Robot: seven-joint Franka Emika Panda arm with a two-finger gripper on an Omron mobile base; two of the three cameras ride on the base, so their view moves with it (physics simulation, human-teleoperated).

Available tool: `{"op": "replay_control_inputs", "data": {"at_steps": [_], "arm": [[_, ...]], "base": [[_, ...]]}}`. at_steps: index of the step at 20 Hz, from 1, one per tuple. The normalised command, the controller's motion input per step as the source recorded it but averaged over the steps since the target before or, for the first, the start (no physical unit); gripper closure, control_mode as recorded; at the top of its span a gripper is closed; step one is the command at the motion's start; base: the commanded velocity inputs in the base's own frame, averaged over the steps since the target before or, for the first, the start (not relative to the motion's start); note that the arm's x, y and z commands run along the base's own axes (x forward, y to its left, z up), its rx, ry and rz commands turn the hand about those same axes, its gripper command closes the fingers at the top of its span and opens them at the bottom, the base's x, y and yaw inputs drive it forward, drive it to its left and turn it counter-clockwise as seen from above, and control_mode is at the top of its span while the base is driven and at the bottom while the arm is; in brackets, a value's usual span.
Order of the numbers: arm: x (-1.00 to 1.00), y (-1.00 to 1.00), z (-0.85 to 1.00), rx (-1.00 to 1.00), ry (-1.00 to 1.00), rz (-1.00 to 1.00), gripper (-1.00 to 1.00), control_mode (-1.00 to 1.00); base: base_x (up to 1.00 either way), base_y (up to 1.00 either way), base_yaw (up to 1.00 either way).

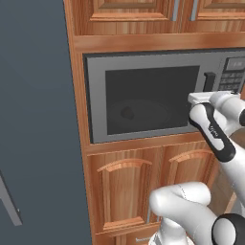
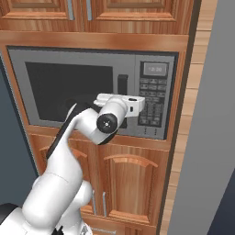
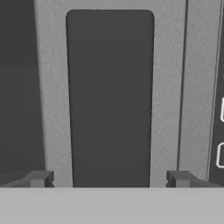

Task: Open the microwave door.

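Observation:
The microwave door (image 1: 143, 100) is a grey-framed panel with a dark glass window, and it sits flush in the wooden cabinet wall. It appears again in the right base view as the microwave door (image 2: 69, 87). Its black vertical bar handle (image 1: 209, 80) stands at the door's right edge, beside the keypad. My hand (image 1: 202, 97) is pressed up close in front of the handle's lower part. In the hand view the handle (image 3: 110, 96) fills the middle, and my gripper (image 3: 109, 178) is open, one fingertip (image 3: 39, 178) to each side of the bar with a gap on both sides.
The grey button keypad (image 2: 153, 96) lies right of the handle. Wooden cabinet doors (image 1: 124, 191) sit below the microwave and others above it. A tall dark grey panel (image 1: 33, 119) stands to the left, and a grey wall (image 2: 206, 137) rises on the right.

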Motion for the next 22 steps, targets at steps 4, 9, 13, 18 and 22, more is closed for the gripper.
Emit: {"op": "replay_control_inputs", "data": {"at_steps": [4,9,13,18,22], "arm": [[0.56,0.00,-0.05,0.00,0.04,0.05,-1.00,-1.00],[0.11,-0.01,-0.01,0.00,0.00,0.02,1.00,-1.00],[-0.96,-0.25,0.00,0.00,0.04,0.00,1.00,-1.00],[-1.00,-0.38,0.00,0.00,0.17,0.02,1.00,-1.00],[-1.00,-0.26,0.00,-0.02,0.22,0.10,1.00,-1.00]], "base": [[0.00,0.00,0.00],[0.00,0.00,0.00],[0.00,0.00,0.00],[0.00,0.00,0.00],[0.00,0.00,0.00]]}}
